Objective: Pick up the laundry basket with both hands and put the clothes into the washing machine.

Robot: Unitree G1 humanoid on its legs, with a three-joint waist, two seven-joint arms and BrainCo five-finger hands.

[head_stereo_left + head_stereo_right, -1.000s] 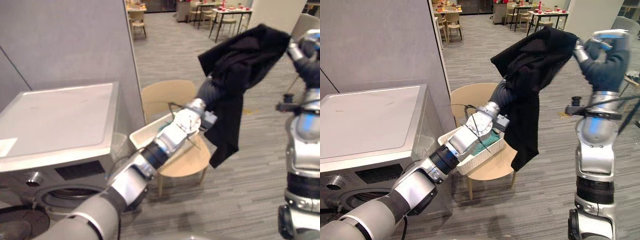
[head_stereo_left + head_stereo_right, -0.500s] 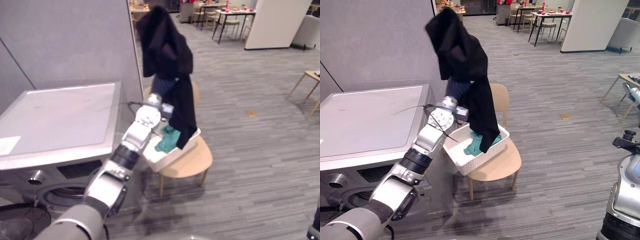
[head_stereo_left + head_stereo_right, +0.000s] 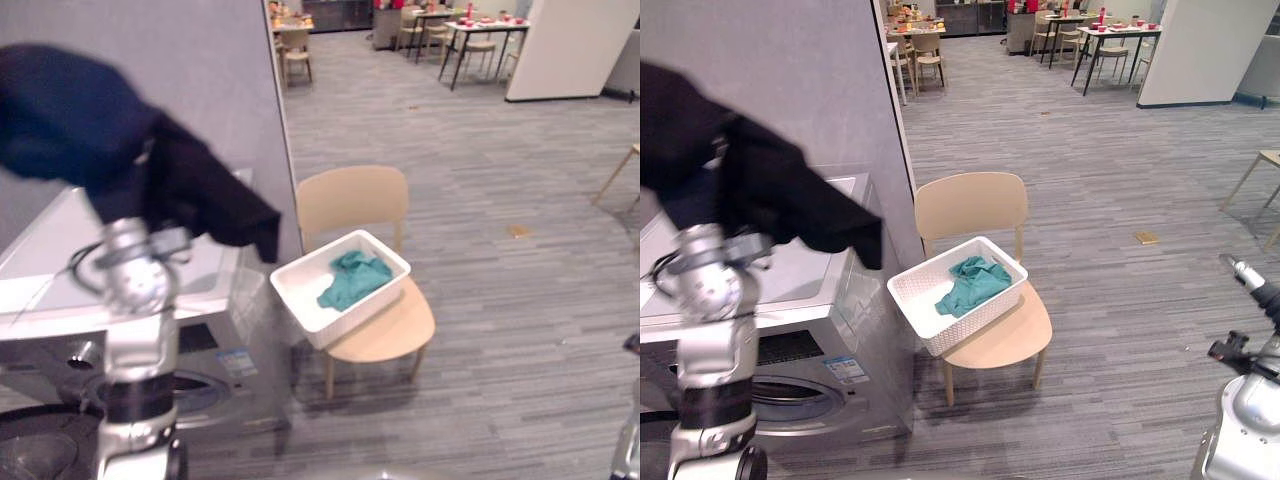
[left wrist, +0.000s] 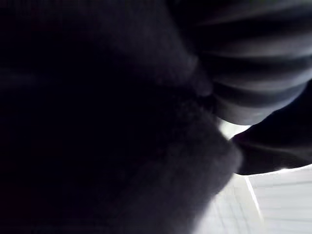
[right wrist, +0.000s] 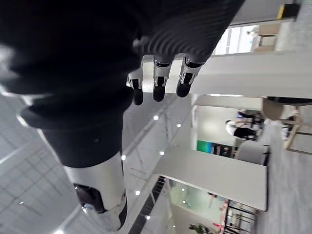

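Note:
A dark garment hangs over my raised left arm, above the washing machine at the left. It covers my left hand, which is shut on the cloth, and one end trails toward the machine's right edge. The white laundry basket sits tilted on a wooden chair, a teal cloth inside it. My right hand is low at the far right, away from the basket, with its fingers stretched out and empty.
A grey partition wall rises behind the washing machine. The machine's round door faces forward near the bottom left. Striped grey floor stretches to the right of the chair. Tables and chairs stand far back.
My left arm has swung the dark garment left, from above the basket to above the washing machine. The right arm has dropped from the garment to low right, its fingers straightened.

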